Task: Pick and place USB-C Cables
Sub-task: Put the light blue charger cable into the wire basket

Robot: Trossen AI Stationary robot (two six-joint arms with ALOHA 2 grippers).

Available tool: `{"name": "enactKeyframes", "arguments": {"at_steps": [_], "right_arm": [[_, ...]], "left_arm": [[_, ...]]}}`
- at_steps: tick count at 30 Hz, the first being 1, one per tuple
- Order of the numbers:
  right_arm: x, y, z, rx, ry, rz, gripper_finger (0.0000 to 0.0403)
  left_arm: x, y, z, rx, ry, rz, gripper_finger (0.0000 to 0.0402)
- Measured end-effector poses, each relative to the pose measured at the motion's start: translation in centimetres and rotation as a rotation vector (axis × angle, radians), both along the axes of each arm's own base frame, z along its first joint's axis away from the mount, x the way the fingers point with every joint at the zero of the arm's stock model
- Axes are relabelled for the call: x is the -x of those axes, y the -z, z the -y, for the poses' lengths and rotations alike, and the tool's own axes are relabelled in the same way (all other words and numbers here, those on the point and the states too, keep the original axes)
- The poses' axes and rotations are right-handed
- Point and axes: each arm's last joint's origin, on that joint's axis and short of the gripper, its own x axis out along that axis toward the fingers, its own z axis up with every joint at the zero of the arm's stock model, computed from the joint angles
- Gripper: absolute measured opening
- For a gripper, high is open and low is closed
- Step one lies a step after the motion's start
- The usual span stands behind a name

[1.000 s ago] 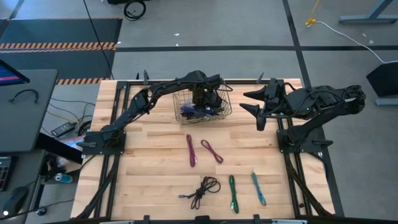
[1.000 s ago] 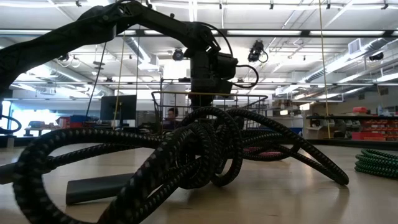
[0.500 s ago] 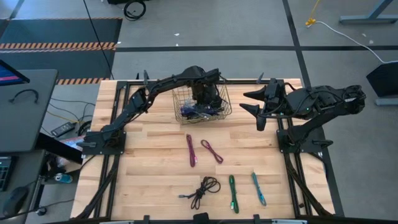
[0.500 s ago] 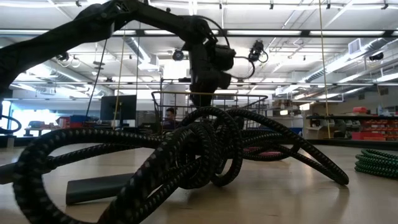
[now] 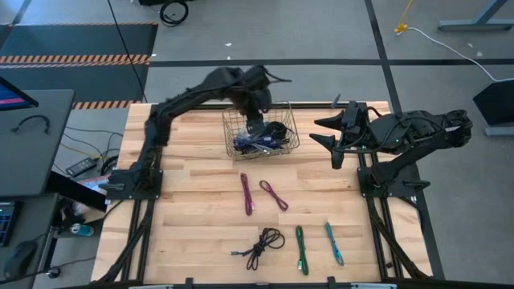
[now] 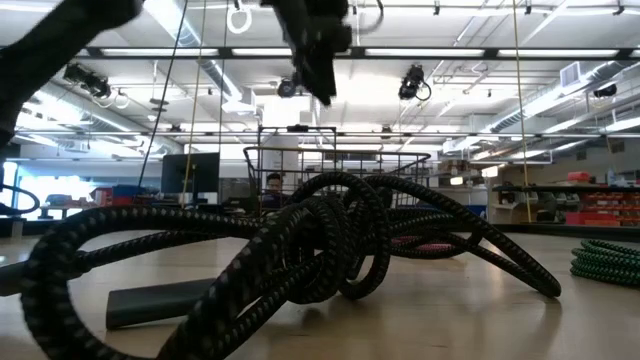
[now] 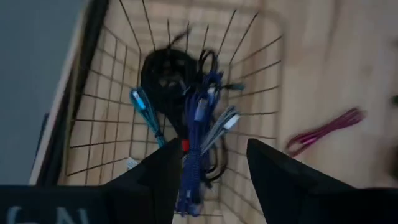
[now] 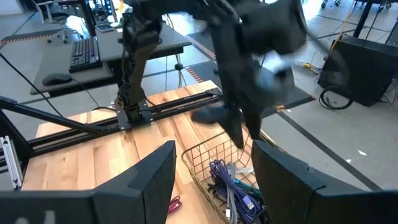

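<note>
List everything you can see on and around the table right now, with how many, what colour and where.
Wire basket: one, metal, far middle of the table.
Cables in the basket: a tangle, blue, purple, black and teal; count unclear.
Magenta cables: two, mid-table, in front of the basket.
Black cable: one loose coil, near edge.
Green cable: one, near edge, right of the black one.
Teal cable: one, right of the green one.
Table: one, light wood.
Left gripper: open, empty, raised above the basket.
Right gripper: open, empty, waiting at the table's right side.
</note>
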Motion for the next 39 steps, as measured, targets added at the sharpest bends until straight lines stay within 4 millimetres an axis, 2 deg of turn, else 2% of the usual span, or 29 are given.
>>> {"name": "enactKeyframes", "arguments": {"at_steps": [9,17,22,29,39], "right_arm": [[0.1,0.2,0.0,0.007,0.002,-0.020,0.0216],[0.1,0.2,0.1,0.024,-0.002,-0.033,0.0216],[0.1,0.2,0.1,0.029,-0.003,-0.034,0.0216],[0.1,0.2,0.1,0.046,-0.009,-0.041,0.0216],[0.1,0.2,0.1,0.049,-0.009,-0.042,0.0216]], "left_arm": [[5.2,-9.2,4.7,-0.107,0.015,0.273,0.0188],[10.1,-14.4,9.3,-0.160,0.028,0.436,0.0188],[12.7,-16.3,11.6,-0.132,0.049,0.516,0.0188],[14.8,-17.7,14.5,-0.075,0.102,0.582,0.0188],[14.7,-18.3,19.3,-0.088,0.288,0.647,0.0188]]}}
